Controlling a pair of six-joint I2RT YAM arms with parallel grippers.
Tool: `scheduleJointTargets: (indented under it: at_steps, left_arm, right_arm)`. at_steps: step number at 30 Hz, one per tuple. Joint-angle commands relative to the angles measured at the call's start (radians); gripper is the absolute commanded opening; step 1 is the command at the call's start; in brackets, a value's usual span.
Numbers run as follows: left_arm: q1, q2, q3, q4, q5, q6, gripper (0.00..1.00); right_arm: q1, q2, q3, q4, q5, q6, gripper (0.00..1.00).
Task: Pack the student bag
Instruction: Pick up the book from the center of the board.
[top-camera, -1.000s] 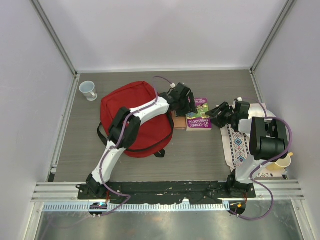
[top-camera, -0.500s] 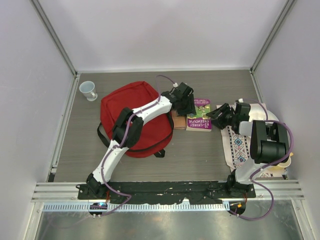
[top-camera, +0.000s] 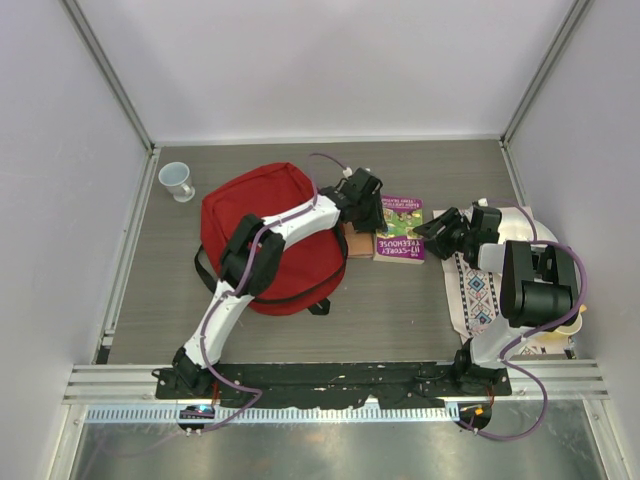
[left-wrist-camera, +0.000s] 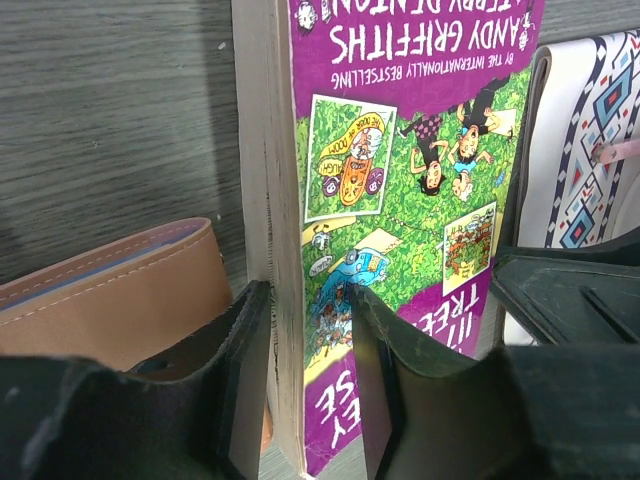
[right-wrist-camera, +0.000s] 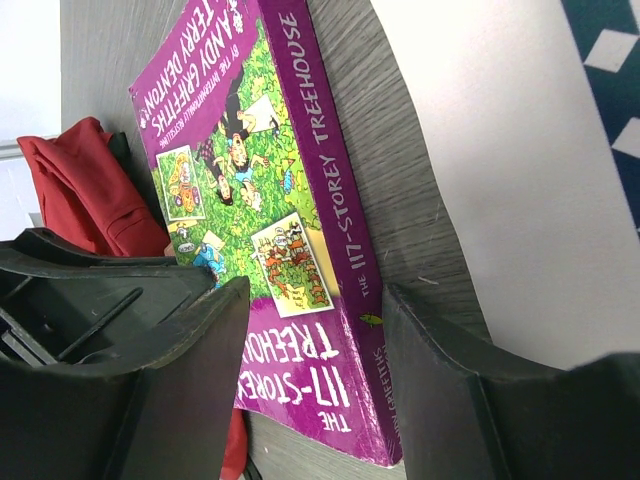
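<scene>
From above, my left tool (top-camera: 368, 215) sits at one long edge of the book (top-camera: 398, 228). The student bag (top-camera: 262, 235) lies just behind it, under my arm. My right tool (top-camera: 440, 228) faces the book's opposite edge, over a patterned cloth (top-camera: 478, 285).

Left wrist: my fingers (left-wrist-camera: 245, 370) straddle the page edge, narrowly parted. I cannot tell whether they pinch it. A brown leather case (left-wrist-camera: 110, 300) crowds the outer finger.

Right wrist: my fingers (right-wrist-camera: 180, 380) stand wide around the spine corner, holding nothing. No strip of surface (right-wrist-camera: 420, 230) shows between spine and finger.
</scene>
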Motion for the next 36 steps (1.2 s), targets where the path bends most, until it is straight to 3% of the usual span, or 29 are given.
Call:
scheduleJointTargets:
  at_steps: [1, 6, 12, 19, 29, 31, 36]
  left_arm:
    - [-0.046, -0.067, -0.005, 0.159, 0.145, -0.045, 0.37]
    - [-0.046, -0.081, -0.023, 0.200, 0.159, -0.057, 0.33]
    - [-0.046, -0.107, -0.058, 0.259, 0.180, -0.072, 0.46]
    - [-0.046, -0.125, -0.075, 0.289, 0.184, -0.078, 0.46]
    - [-0.043, -0.095, -0.037, 0.190, 0.138, -0.083, 0.40]
    - [-0.042, -0.084, -0.025, 0.150, 0.125, -0.074, 0.49]
    - [-0.039, -0.085, -0.038, 0.156, 0.124, -0.072, 0.51]
  right_arm:
    - [0.024, -0.014, -0.006, 0.036, -0.086, 0.019, 0.60]
    - [0.025, -0.019, -0.008, 0.036, -0.086, 0.019, 0.61]
    - [0.024, -0.018, -0.008, 0.035, -0.086, 0.016, 0.61]
    - [0.024, -0.010, -0.011, 0.038, -0.087, 0.019, 0.61]
    - [0.025, -0.014, -0.012, 0.036, -0.087, 0.017, 0.61]
    - [0.024, -0.014, -0.012, 0.036, -0.086, 0.016, 0.61]
    - [0.024, -0.013, -0.011, 0.035, -0.090, 0.017, 0.61]
